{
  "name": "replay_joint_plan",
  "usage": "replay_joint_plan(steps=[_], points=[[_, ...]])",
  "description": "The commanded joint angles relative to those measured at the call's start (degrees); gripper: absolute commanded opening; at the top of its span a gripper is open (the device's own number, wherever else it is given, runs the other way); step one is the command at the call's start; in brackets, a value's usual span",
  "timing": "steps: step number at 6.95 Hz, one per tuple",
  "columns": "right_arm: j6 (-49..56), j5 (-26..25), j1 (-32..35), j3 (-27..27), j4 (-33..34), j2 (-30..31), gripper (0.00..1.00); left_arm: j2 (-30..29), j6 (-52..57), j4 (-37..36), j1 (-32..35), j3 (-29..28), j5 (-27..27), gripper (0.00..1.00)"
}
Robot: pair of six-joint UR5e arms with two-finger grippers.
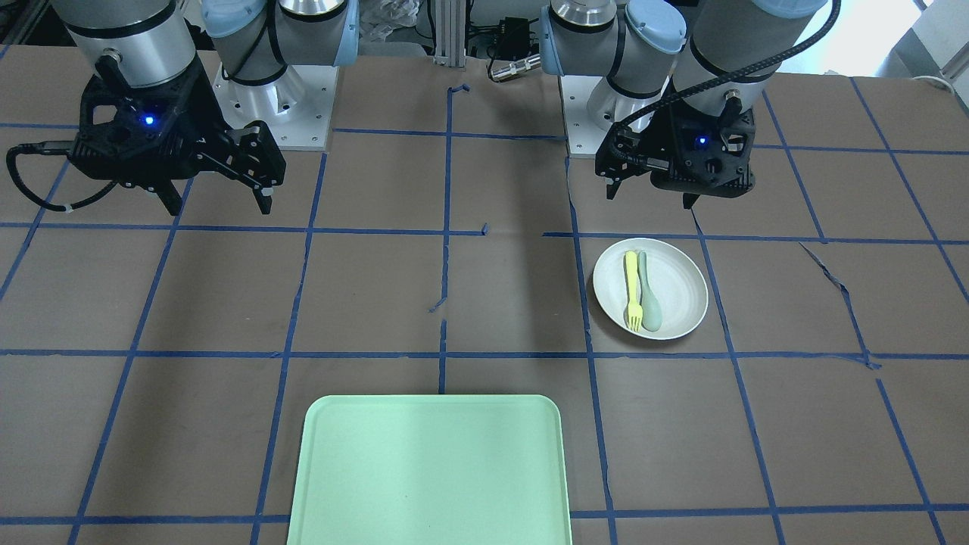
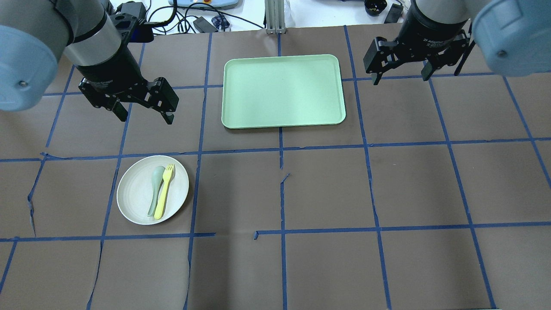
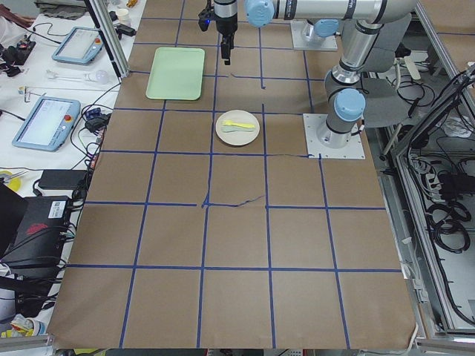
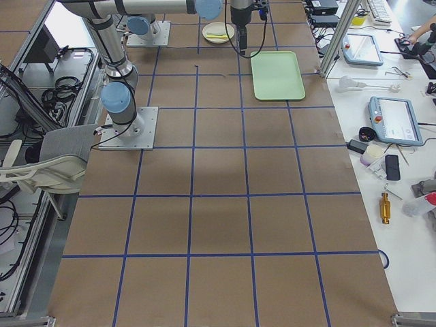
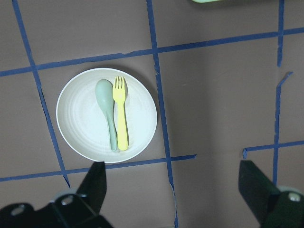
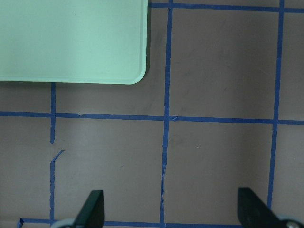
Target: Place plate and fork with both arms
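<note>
Two black claws, both with fingers spread wide and gripping nothing. The left gripper (image 2: 145,114) hangs near the round off-white plate (image 2: 133,189), and the right gripper (image 2: 400,75) hangs beside the rectangular mint-green tray (image 2: 284,90). The small yellow plastic fork (image 2: 164,191) lies on that plate, right against a pale green-grey spoon (image 2: 155,189).

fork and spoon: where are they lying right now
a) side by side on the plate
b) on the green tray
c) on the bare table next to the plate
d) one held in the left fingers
a: the yellow fork and the spoon lie side by side, handles parallel, inside the rim of the plate.
</note>
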State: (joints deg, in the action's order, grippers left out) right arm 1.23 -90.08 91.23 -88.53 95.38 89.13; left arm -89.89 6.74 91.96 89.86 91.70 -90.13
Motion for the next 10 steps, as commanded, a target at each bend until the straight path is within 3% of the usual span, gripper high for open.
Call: replay_joint_plan(steps=[1,10], points=[[0.0,0.2,0.0,0.3,0.1,0.0,1.0,0.1,0.1,-0.1,-0.1,0.1,-0.1,1.0],[0.0,0.3,0.0,0.2,0.1,0.0,1.0,0.5,-1.8,-0.2,-2.7,0.1,0.0,1.0]])
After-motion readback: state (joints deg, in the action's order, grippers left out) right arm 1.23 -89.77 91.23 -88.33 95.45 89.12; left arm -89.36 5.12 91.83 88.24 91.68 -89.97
